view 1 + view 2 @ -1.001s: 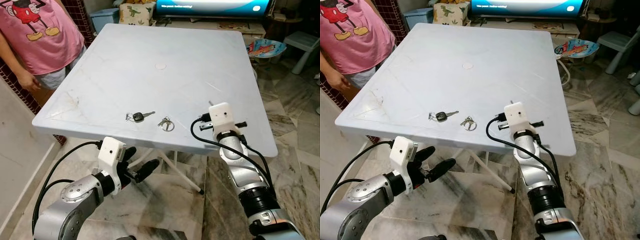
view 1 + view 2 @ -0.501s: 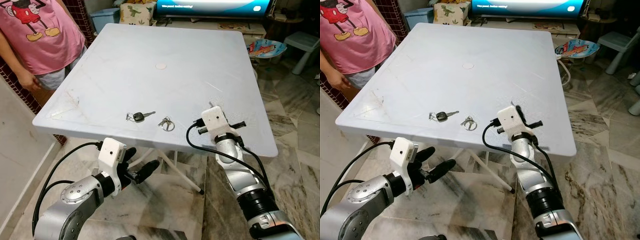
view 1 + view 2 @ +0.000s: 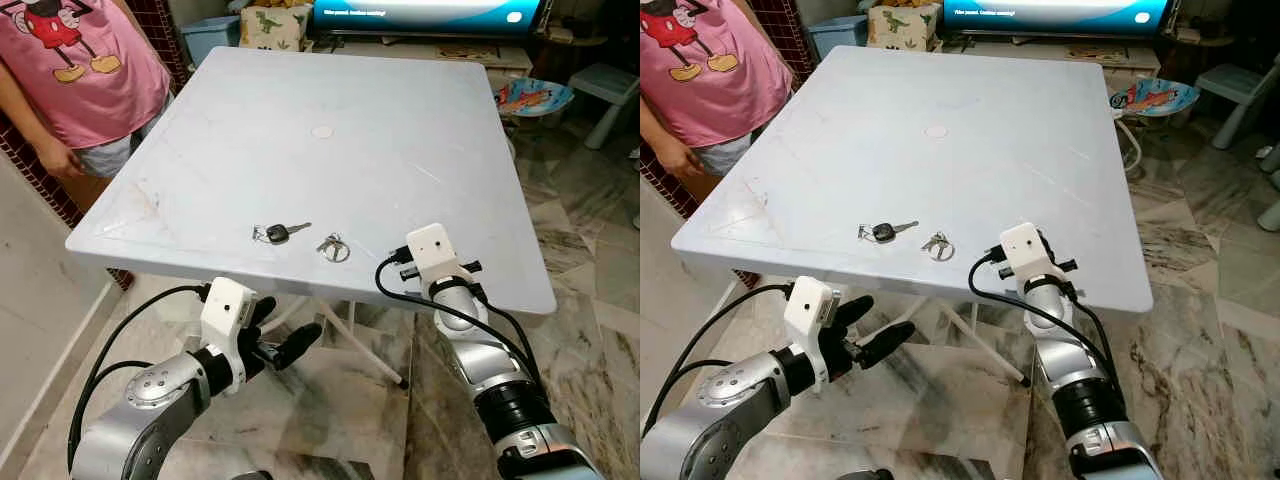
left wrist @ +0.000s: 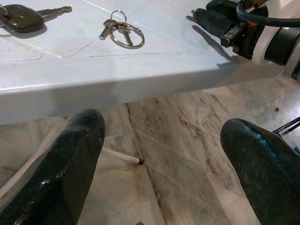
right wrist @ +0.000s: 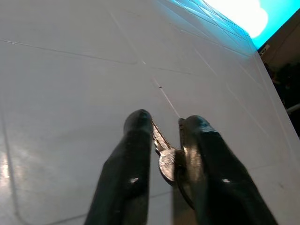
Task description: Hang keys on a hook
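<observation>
Near the front edge of the white surface (image 3: 330, 90) — right hand (image 5: 165, 136) low over it, clenched on a small silver key (image 5: 165, 154) pinched between both black fingers. Toward the middle of the front edge, a black-headed key (image 3: 277, 233), and just beside it a ring of small keys (image 3: 332, 246), both flat and apart from either hand. Below the front edge, over the marble floor (image 3: 585, 300) — left hand (image 3: 283, 341), fingers spread, grasping nothing. By the left edge, a person in a pink shirt (image 3: 80, 60).
</observation>
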You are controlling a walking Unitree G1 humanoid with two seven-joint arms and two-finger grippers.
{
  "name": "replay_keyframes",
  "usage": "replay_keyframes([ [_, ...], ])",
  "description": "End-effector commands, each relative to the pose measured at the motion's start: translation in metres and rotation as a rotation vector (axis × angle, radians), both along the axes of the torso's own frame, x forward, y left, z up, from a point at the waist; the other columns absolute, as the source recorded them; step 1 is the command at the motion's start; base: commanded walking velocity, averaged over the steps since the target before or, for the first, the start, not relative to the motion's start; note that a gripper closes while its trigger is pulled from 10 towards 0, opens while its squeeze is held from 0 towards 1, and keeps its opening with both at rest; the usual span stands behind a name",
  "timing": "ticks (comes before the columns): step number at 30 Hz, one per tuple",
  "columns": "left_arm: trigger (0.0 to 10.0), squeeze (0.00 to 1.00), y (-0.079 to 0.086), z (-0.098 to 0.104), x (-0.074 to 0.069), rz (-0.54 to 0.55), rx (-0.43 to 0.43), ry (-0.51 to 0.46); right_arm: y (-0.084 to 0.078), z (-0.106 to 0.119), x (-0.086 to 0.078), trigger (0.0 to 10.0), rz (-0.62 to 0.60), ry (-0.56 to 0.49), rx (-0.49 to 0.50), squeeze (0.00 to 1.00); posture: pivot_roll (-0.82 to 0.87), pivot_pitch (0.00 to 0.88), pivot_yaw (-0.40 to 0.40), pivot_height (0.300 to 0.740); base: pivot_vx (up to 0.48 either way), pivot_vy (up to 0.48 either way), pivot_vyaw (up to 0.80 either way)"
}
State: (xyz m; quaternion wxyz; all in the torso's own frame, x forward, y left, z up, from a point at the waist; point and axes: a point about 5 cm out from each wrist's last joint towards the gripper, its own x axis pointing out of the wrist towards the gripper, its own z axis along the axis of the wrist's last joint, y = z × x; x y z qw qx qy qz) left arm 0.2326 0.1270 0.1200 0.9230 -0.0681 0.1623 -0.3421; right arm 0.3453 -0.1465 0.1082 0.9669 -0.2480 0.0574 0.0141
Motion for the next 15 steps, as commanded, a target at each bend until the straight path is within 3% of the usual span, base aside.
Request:
replay_keyframes([
  [1,10.0,0.0,0.0024,-0.0048,-0.0006,0.004,0.02,0.013,0.005,0.0014,-0.0001,10.0,0.03,-0.003,0.002,1.0,0.11,0.114,0.028,0.74,0.0,0.0,0.0],
  [7,10.0,0.0,0.002,-0.0047,-0.0006,0.0,0.023,0.01,0.011,0.0093,-0.0018,10.0,0.062,-0.023,-0.014,1.0,0.11,0.114,0.028,0.74,0.0,0.0,0.0],
  [15,10.0,0.0,0.0013,-0.0053,-0.0002,-0.003,0.025,0.008,0.0063,0.0026,-0.0079,10.0,0.065,0.028,-0.029,1.0,0.11,0.108,0.026,0.74,0.0,0.0,0.0],
])
